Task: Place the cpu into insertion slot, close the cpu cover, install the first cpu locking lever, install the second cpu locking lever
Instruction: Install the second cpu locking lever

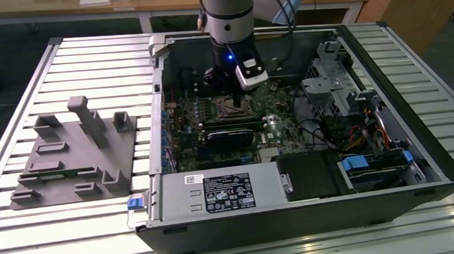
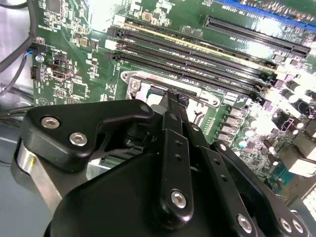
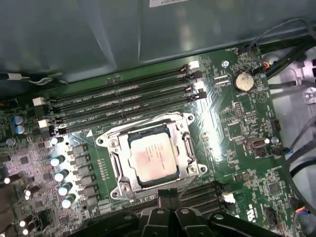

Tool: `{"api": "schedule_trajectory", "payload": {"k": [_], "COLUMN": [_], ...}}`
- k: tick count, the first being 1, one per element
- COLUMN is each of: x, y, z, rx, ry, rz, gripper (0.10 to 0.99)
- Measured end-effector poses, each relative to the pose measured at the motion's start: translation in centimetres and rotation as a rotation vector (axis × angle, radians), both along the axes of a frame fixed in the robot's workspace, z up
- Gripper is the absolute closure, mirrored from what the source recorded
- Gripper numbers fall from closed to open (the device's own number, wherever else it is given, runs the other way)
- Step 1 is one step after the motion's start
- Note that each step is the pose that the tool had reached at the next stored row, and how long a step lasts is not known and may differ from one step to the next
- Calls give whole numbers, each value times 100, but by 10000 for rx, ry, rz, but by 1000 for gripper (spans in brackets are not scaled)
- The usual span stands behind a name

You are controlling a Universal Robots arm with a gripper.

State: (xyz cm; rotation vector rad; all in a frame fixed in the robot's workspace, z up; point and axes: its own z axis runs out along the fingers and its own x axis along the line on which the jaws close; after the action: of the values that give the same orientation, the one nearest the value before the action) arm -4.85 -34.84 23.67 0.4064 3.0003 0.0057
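Socket on the green circuit board, seen in the first wrist view with the processor chip already lying flat in it and the silver cover frame down around the chip's metal top. In the exterior view the socket sits toward the far middle of the open computer case, directly near-side of the arm, with a dark card nearer the camera. Four long memory slots run just beside one edge of the socket.

Gripper hangs close over the socket's edge; in both wrist views its two slim black fingers appear pressed together at the tips, with nothing visible between them. Whether the tips touch the frame cannot be told.

Handling, as a judgement: the chip is light, stiff and smooth-topped, and the contacts beneath it are easily damaged, so it tolerates no sideways drag. The cover frame is thin sheet metal, rigid but springy, best pressed on its flat rim and not on the chip. The locking levers, which cannot be clearly made out here, are likely thin spring wire that resists firmly and can slip off narrow fingertips; the bent end would be the place to push.
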Motion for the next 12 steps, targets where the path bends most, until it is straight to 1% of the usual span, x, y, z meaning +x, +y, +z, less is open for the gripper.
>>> {"api": "schedule_trajectory", "payload": {"k": [3,5,9,12], "x": [0,0,0,-9], "y": [-47,-89,-162,-204], "z": [14,14,-1,-27], "rx": [55,135,451,607], "ry": [1,1,0,1], "rz": [0,-1,2,26], "gripper": [980,980,980,980]}}
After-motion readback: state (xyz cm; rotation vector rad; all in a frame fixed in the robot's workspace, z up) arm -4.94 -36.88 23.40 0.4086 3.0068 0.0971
